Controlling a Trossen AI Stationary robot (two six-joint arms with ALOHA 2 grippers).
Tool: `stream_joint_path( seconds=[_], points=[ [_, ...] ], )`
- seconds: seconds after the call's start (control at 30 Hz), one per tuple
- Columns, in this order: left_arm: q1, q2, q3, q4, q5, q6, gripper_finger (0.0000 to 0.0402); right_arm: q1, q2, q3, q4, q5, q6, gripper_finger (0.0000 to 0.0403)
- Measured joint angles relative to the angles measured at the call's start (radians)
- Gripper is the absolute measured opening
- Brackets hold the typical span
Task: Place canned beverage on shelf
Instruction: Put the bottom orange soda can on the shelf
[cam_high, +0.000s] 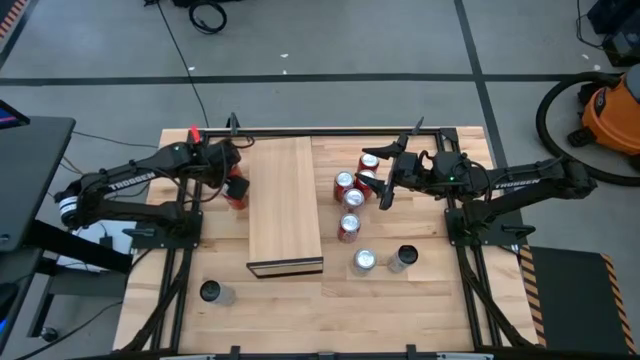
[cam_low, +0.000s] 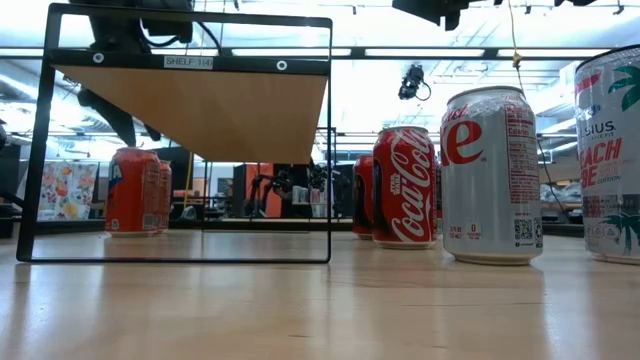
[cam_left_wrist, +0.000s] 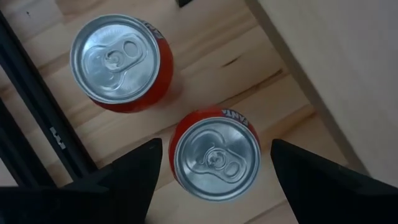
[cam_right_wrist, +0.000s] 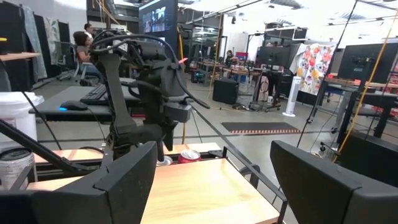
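Two orange canned beverages stand upright on the table left of the shelf, a long pale wood board on a black frame. My left gripper points down over the nearer can and is open. Its fingers stand on either side of that can's top, apart from it. The second orange can stands close by. My right gripper hovers open and level above the red cans right of the shelf, with nothing between its fingers.
Several red cans cluster right of the shelf, with a silver can and a black-topped white can nearer the front. Another black-topped pale can stands at the front left. The shelf top is bare. People sit at desks beyond the table.
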Motion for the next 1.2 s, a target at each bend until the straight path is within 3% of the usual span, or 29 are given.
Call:
stream_joint_path(
  seconds=[0.57, 0.8, 1.03, 1.2],
  points=[
    [-0.005, 0.059, -0.034, 0.003, 0.001, 0.029, 0.0313, 0.0, 0.0, 0.0, -0.003, -0.001, 0.0, 0.0323],
    [-0.005, 0.054, -0.052, 0.004, -0.001, 0.059, 0.0289, 0.0, 0.0, 0.0, -0.001, -0.001, 0.0, 0.0323],
    [-0.004, 0.054, -0.052, -0.043, 0.09, 0.248, 0.0271, 0.0, 0.0, 0.0, 0.004, -0.001, 0.001, 0.0323],
    [-0.022, 0.054, -0.051, -0.064, 0.155, 0.486, 0.0269, 0.0, 0.0, 0.0, 0.004, -0.001, 0.001, 0.0323]
  ],
)
